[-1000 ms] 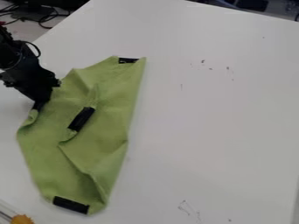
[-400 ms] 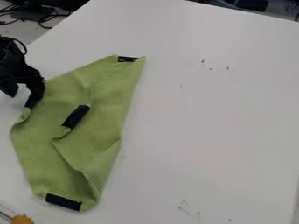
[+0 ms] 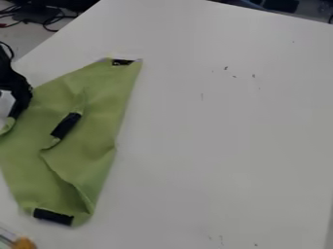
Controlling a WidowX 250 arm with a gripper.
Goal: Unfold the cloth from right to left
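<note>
Green cloth point(image 3: 102, 92) w/ blk patches point(image 3: 65, 125), creased, part folded; gripper point(image 3: 11, 118) pinching its edge.

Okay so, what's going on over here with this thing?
The robot arm's black two-finger gripper is pinching the left side of a soft green cloth with black strips, on a smooth white table. The cloth is not fully spread: creases and a fold run from its middle toward the near end.

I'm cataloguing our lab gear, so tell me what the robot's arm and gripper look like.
The robot arm is black and angular, with a thin black cable curving beside it. The gripper is also black, narrowing towards its tip.
</note>
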